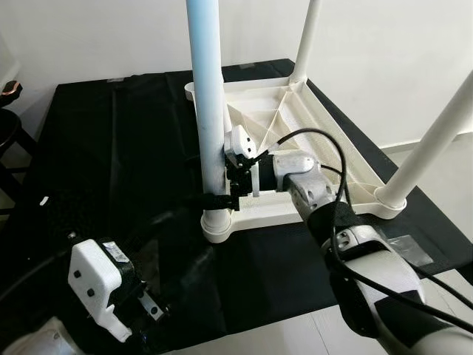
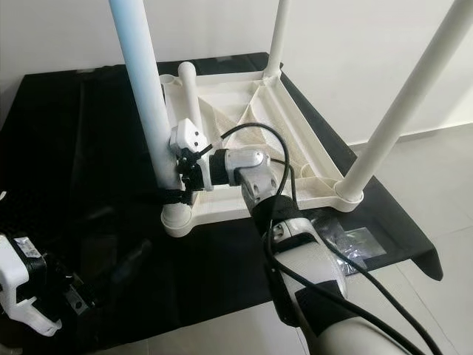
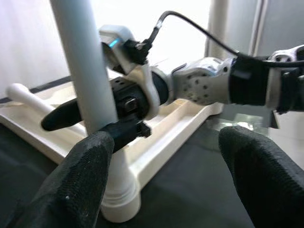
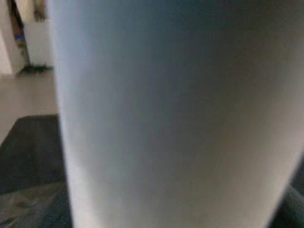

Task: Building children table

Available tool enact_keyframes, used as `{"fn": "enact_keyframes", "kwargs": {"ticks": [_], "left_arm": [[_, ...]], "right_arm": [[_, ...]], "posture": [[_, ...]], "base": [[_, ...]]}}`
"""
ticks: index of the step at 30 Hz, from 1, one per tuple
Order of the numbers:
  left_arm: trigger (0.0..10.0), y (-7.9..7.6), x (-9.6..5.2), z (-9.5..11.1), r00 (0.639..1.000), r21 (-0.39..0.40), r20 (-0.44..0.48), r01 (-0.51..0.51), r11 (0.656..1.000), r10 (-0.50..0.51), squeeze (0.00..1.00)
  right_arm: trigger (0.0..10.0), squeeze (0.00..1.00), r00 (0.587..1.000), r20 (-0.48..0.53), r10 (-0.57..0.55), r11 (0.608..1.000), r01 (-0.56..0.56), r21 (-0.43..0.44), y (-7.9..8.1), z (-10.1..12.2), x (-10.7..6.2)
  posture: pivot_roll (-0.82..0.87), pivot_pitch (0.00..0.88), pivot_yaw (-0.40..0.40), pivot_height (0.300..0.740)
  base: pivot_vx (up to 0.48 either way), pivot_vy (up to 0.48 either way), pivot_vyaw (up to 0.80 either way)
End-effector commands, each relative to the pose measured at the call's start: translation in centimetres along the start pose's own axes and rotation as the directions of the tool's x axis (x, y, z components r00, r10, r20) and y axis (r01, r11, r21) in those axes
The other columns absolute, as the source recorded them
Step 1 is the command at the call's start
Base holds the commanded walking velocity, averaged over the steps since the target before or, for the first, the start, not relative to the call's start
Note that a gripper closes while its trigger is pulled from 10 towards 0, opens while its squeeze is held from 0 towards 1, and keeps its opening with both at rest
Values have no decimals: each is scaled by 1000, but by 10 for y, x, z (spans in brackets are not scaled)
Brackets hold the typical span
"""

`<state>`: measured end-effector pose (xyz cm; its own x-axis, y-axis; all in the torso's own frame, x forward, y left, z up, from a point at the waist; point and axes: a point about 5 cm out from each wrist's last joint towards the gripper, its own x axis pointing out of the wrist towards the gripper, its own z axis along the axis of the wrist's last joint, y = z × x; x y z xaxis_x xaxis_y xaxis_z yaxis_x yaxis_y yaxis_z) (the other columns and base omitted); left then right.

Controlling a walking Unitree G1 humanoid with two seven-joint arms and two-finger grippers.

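Observation:
A white plastic children's table [image 1: 310,122] lies upside down on a black cloth, with legs standing up from its corners. My right gripper [image 1: 223,185] is shut on the near-left leg [image 1: 209,111] just above its socket, one black finger on each side; close up, that leg [image 4: 175,114] is a pale blur. In the left wrist view the same leg [image 3: 85,71] stands ahead of my left gripper [image 3: 166,183], whose fingers [image 3: 76,185] are spread open and hold nothing. My left gripper [image 1: 148,299] hovers well above the cloth, nearer me and left of the leg.
A loose white leg [image 2: 190,92] lies inside the upturned tabletop. Two more legs stand at the far right [image 1: 307,37] and near right [image 1: 436,140] corners. A clear bag of small parts [image 2: 347,240] lies on the cloth. A dark stool [image 1: 9,126] stands at the left edge.

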<state>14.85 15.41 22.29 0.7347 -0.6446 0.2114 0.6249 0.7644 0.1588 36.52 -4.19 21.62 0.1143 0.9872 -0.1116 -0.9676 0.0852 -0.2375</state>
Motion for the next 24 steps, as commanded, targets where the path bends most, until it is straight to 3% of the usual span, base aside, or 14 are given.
{"fn": "enact_keyframes", "kwargs": {"ticks": [1,6,8,19,21,23,24], "left_arm": [[10000,-1,-2,1,999,-1,-22,29,1000,-29,0],[10000,3,-10,-2,998,-12,-55,-6,1000,6,0],[10000,5,-14,-4,997,-15,-70,-34,999,33,0],[10000,11,-26,-7,989,-17,-98,-114,993,112,0],[10000,11,-26,-6,988,-13,-91,-123,992,122,0],[10000,12,-30,-6,983,-17,-85,-167,986,165,0],[10000,12,-30,-6,983,-17,-85,-167,986,165,0]], "right_arm": [[10000,0,1000,-9,-15,1000,15,-11,-1,1,6],[10000,0,998,-8,-69,997,69,21,-2,-5,4],[0,0,998,-1,-65,997,65,34,0,-9,5],[0,0,996,23,-88,994,86,70,6,-19,9],[0,0,992,21,-127,989,125,82,5,-22,8],[0,0,955,-4,-295,949,294,115,9,-37,5],[0,0,955,-4,-295,949,294,115,9,-37,5]], "posture": [[202,139,-26,740],[200,139,-29,740],[201,142,-31,740],[185,150,-48,740],[180,149,-57,740],[148,167,-71,740],[148,167,-71,740]], "base": [[0,0,0],[0,0,0],[0,0,0],[0,0,0],[0,0,0],[0,0,0],[0,0,0]]}}
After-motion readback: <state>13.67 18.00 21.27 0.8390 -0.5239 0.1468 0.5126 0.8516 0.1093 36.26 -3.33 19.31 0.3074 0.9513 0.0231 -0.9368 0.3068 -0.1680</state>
